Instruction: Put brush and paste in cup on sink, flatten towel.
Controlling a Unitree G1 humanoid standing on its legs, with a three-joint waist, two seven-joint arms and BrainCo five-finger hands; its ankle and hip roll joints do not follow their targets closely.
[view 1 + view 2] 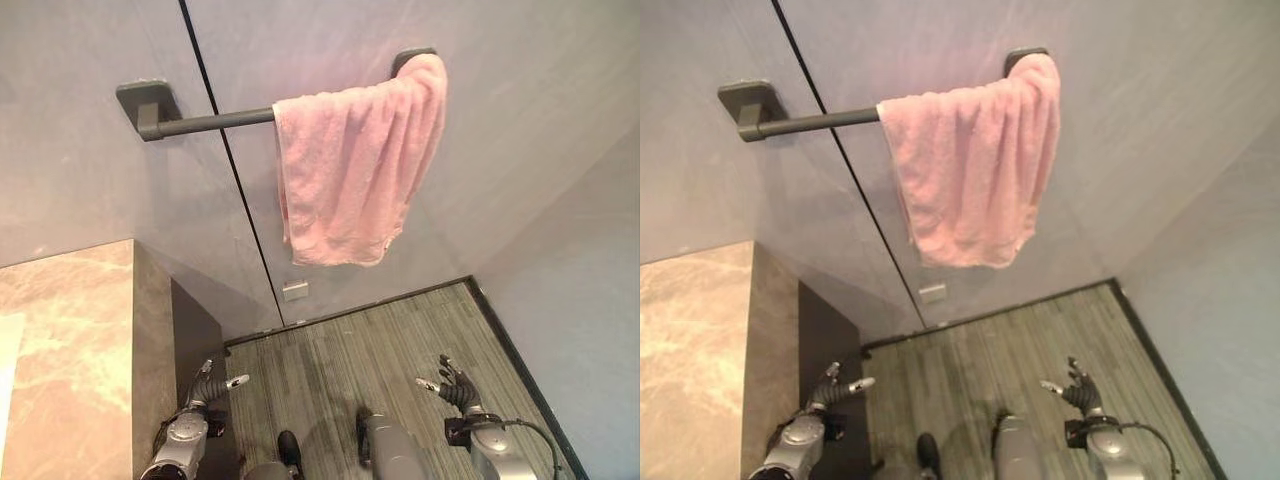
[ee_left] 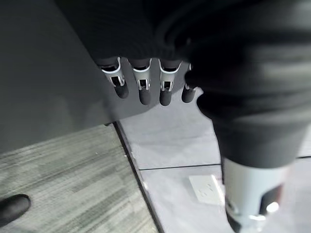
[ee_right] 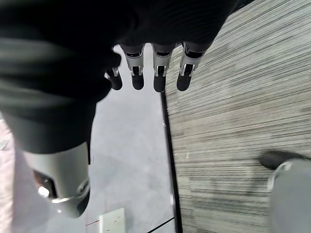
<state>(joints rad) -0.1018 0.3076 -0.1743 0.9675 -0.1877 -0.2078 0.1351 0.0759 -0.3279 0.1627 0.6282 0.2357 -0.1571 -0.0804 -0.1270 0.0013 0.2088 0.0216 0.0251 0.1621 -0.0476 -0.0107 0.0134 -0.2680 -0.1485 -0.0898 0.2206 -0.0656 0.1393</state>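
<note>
A pink towel (image 1: 355,165) hangs bunched on the right half of a dark wall rail (image 1: 205,122), its lower edge uneven. My left hand (image 1: 212,385) hangs low beside the marble counter (image 1: 70,340), fingers relaxed and holding nothing. Down at the right, my right hand (image 1: 452,383) is low over the striped floor, open and empty as well. In the wrist views the left hand's fingers (image 2: 141,85) and the right hand's fingers (image 3: 155,73) are straight with nothing between them. Both hands are far below the towel.
The marble counter has a dark side panel (image 1: 195,345) next to my left hand. A white wall socket (image 1: 296,291) sits low on the grey wall. The grey striped floor (image 1: 340,350) runs to a dark skirting at the right.
</note>
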